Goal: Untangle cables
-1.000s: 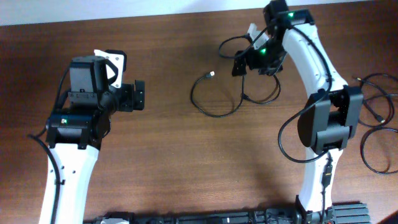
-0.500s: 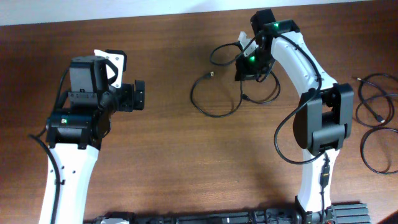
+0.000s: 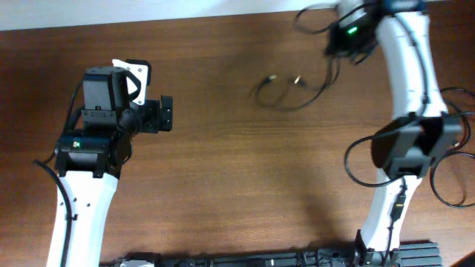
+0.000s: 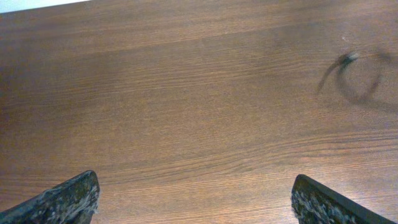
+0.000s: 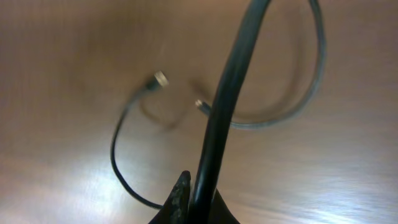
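A dark brown wood-grain bench (image 3: 223, 193) fills the overhead view, with a pale strip along its top edge.

The left arm (image 3: 82, 185), white with black joints, rises from the lower left of the frame. It ends in the left claw (image 3: 168, 114), which points toward the middle of the bench, spread wide with nothing in it. In the left wrist view its two dark fingertips (image 4: 62, 199) sit in the bottom corners with bare wood between them.

The right arm (image 3: 404, 81), also white and black, stretches from the lower right up to the top right corner. A small green light (image 3: 351, 31) glows there on its blurred wrist.

The right claw (image 5: 194, 202) is pressed together, pinching one of the cables (image 5: 219, 106). In the right wrist view a black cord climbs from the claw at the bottom centre to the top of the frame. In the overhead view the cord trails from that claw down and left to a loose loop in the upper middle of the frame, right of centre. The same loop shows as a blur in the upper right of the left wrist view.

More thin black cable loops (image 3: 454, 141) lie at the right edge, beside the right arm and well apart from the pinched cord.

Two small metal plug ends (image 5: 160, 79) sit near each other on the loose loop, left of the pinched cord
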Robot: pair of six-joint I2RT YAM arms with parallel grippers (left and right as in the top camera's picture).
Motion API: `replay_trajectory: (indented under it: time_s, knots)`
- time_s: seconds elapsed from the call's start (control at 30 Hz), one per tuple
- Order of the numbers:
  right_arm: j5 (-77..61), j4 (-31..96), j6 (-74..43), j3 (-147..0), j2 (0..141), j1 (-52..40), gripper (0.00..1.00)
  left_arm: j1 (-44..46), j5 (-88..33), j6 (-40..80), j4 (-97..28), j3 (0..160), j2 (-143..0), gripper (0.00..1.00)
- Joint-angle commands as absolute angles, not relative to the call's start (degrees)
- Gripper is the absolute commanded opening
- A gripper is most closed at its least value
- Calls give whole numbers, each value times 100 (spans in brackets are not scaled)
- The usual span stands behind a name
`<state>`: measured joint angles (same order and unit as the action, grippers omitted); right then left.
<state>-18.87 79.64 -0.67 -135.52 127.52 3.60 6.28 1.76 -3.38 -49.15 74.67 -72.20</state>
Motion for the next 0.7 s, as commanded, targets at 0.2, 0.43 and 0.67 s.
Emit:
replay_trajectory:
  time_s: [0.2, 0.43, 0.67]
  knots:
    - [-1728, 7784, -99, -14628, 12702, 1949, 4, 611, 191, -281, -4915, 7507, -7166, 99]
    - [-1730, 7376, -97, -14626, 12704, 2755, 4, 611, 191, -281, -4915, 7507, -7166, 99]
    - [-969, 6584, -95, -14617, 12704, 2971, 4, 611, 191, -281, -4915, 7507, -7166, 99]
